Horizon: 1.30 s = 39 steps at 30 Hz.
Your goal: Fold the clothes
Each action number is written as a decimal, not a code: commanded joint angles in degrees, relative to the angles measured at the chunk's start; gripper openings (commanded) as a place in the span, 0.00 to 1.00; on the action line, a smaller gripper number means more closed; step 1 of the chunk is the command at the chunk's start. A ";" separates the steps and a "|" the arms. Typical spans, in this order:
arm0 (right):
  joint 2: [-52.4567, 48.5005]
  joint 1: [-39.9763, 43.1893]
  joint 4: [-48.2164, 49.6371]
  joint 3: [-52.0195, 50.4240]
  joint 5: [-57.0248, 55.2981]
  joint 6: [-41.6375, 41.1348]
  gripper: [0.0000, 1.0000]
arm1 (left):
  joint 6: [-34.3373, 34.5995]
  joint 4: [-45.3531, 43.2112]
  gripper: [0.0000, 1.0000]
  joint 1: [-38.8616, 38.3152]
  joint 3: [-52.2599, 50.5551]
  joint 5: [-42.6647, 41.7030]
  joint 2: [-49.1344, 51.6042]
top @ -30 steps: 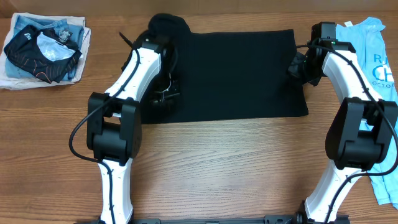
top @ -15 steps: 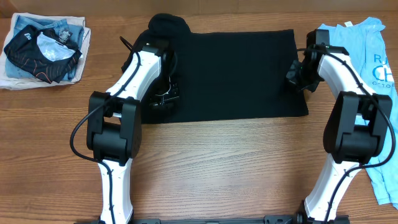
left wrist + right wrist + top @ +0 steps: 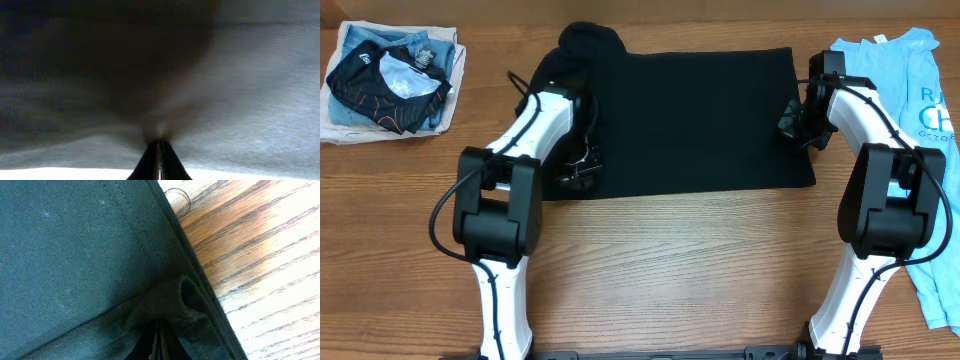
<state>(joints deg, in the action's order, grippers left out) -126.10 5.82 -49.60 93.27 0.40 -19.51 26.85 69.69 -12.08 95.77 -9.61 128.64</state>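
The clothes, a plain black T-shirt (image 3: 700,115), lie flat across the far middle of the wooden table as a wide rectangle, with a bunched lump at the far left corner. My left gripper (image 3: 578,165) is at the shirt's left edge, shut on a pinch of the cloth; in the left wrist view the fabric (image 3: 225,90) draws in to the closed gripper (image 3: 159,144). My right gripper (image 3: 797,120) is at the shirt's right edge, shut on a puckered fold just inside the stitched hem (image 3: 150,235), as the right wrist view of the gripper (image 3: 160,326) shows.
A light blue printed T-shirt (image 3: 930,90) lies along the right side under the right arm. A pile with a smaller black garment with orange lines (image 3: 385,85) sits at the far left corner. Bare wood (image 3: 670,270) stretches in front of the shirt.
The left gripper has slid a little toward the front left, with the shirt's left edge. The right gripper has shifted slightly nearer and inward, still pinching the right edge.
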 commanded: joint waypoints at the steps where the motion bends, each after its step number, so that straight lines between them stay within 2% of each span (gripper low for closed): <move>1: -2.56 0.37 0.07 -0.33 -4.46 -0.22 0.04 | 0.55 -0.20 0.04 4.92 -2.40 7.98 0.72; 12: -2.54 0.35 0.26 -0.22 -7.28 -3.23 0.04 | -6.32 -4.17 0.04 14.88 -2.38 8.94 0.72; 17: -2.38 0.37 -0.37 0.33 -8.31 -7.26 0.04 | -7.61 -5.31 0.04 16.44 -2.08 8.98 0.72; 24: -0.52 0.35 -4.76 5.31 -8.09 -7.56 0.04 | -7.56 -1.73 0.04 16.33 2.67 8.48 0.66; 30: 3.87 0.35 -14.97 14.08 -2.80 -7.52 0.24 | -7.56 7.13 0.04 14.16 12.94 6.99 0.61; 35: 5.27 0.22 -23.21 16.63 4.44 -4.24 0.29 | -7.54 10.23 0.09 11.69 16.11 6.69 0.61; 36: 5.22 0.13 -25.03 16.55 6.01 -2.16 0.33 | -7.56 10.19 0.12 11.28 16.11 6.58 0.61; 39: 5.14 -0.13 -27.93 14.32 6.21 -1.01 0.35 | -7.52 9.77 0.19 10.36 16.09 6.54 0.61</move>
<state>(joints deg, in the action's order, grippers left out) -122.34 5.93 -76.53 108.40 3.25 -23.53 20.34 79.53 -0.64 110.80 -3.36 128.77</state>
